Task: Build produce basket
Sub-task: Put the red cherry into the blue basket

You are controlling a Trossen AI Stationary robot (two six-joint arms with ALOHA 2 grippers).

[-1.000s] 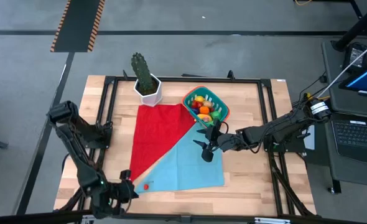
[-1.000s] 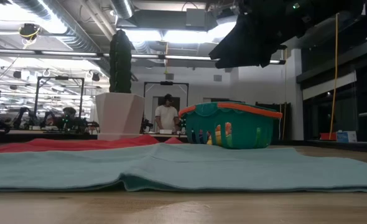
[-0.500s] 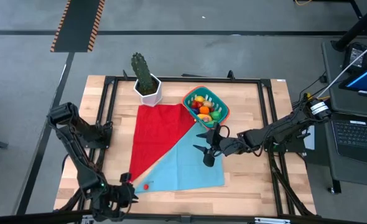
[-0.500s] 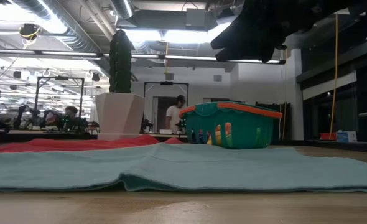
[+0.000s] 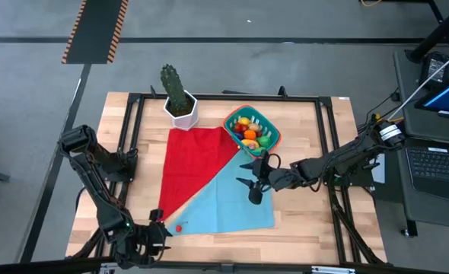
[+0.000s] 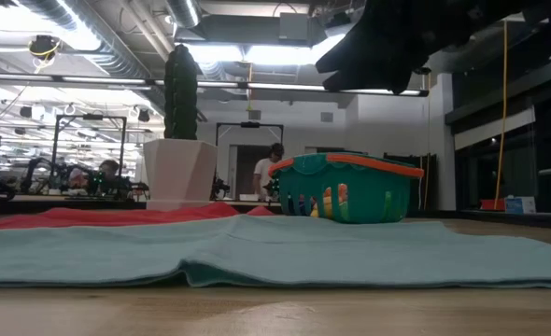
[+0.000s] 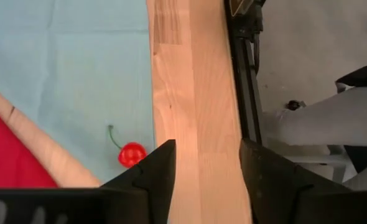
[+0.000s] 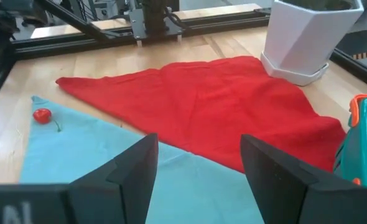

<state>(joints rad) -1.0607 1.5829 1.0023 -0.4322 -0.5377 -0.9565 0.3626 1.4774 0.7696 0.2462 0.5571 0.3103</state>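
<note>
With the left hand [image 7: 205, 171] open and empty over bare tabletop [image 5: 300, 228], it should shift onto the cherry [image 5: 179, 227] on the blue cloth [image 5: 228, 202], while the open right hand [image 5: 256, 181] waits near the filled basket [image 5: 251, 128].
</note>
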